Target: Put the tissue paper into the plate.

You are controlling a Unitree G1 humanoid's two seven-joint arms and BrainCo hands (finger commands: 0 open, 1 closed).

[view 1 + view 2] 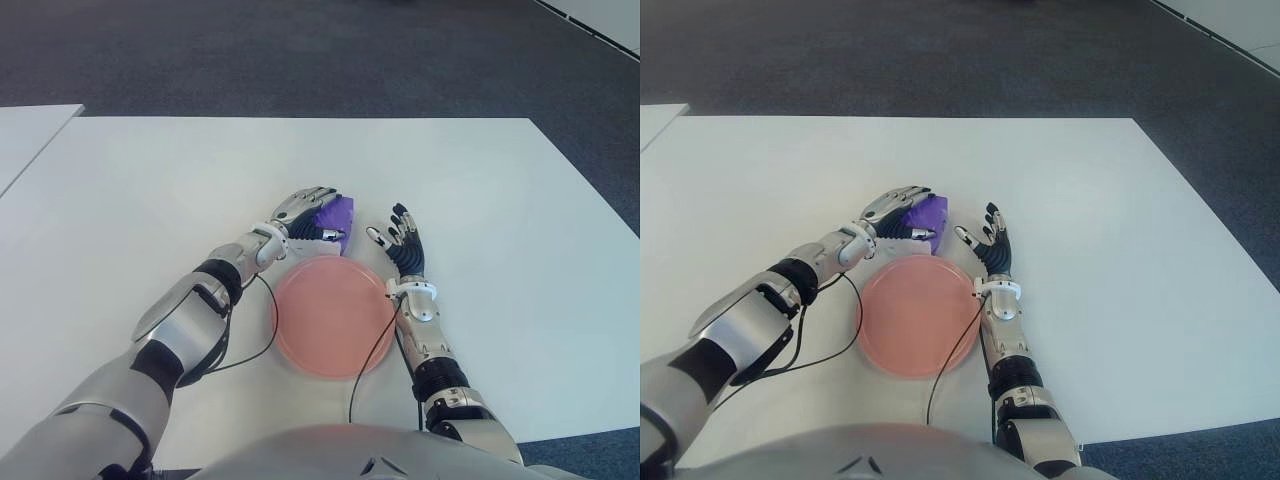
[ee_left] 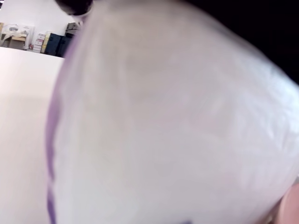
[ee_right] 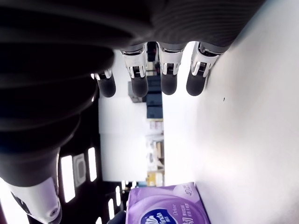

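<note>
Our left hand [image 1: 305,212] is curled over the tissue pack [image 1: 333,217] on the table [image 1: 150,190] just past the plate [image 1: 332,316], right hand [image 1: 402,243] slack beside it, so we reckon that soft wrapper could slip out mid-lift.

A broad white surface [image 1: 150,190] fills most of the scene under even, bright light, with dark grey carpet floor [image 1: 300,55] beyond its far edge, the corner of a second white table [image 1: 25,130] at the left, and a pale strip [image 1: 600,15] crossing the far right corner.
</note>
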